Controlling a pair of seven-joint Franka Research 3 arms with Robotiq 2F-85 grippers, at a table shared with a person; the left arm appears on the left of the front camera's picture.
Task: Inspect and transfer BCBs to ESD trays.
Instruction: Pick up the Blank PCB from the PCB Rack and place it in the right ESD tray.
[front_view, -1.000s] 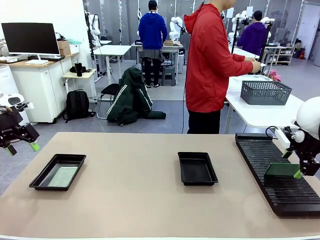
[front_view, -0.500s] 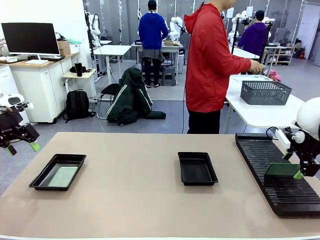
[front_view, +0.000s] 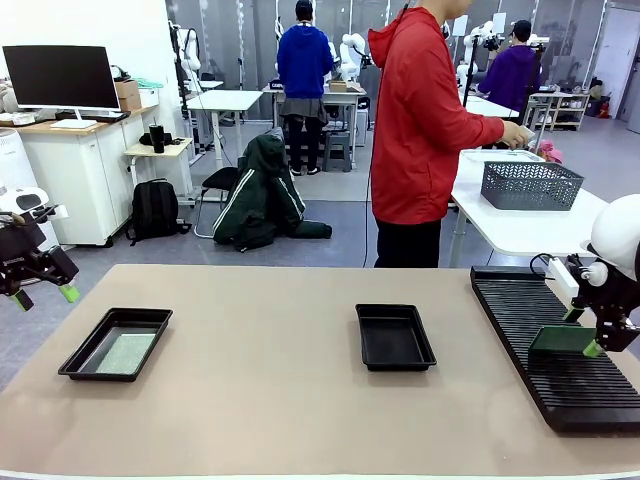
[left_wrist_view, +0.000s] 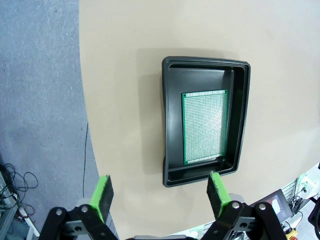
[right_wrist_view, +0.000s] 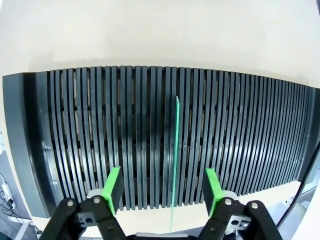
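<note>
- At the left end of the bench (front_view: 260, 400), find the left ESD tray (front_view: 75, 370): shallow, black, with a raised flared rim.
- Note the flat BCB (left_wrist_view: 205, 127) lying on that tray's floor. It is a thin green rectangle covered by a fine grid of dots. It sits close to one long wall, with bare floor along the other long wall and at one end. From the front it shows a pale grey-green sheen.
- Check the left claw (left_wrist_view: 160, 192): its jaws stand wide apart and hold nothing. It hangs above the tray's near end.
- Find the middle ESD tray (front_view: 362, 340) near the bench centre, with nothing in it.
- Locate the upright BCB (right_wrist_view: 176, 150) standing on edge in a slot of the slotted rack (right_wrist_view: 75, 130) at the right end. From the wrist it appears as a thin green line.
- Check the right claw (right_wrist_view: 162, 187): its jaws straddle that board, with a gap on each side and no contact.
</note>
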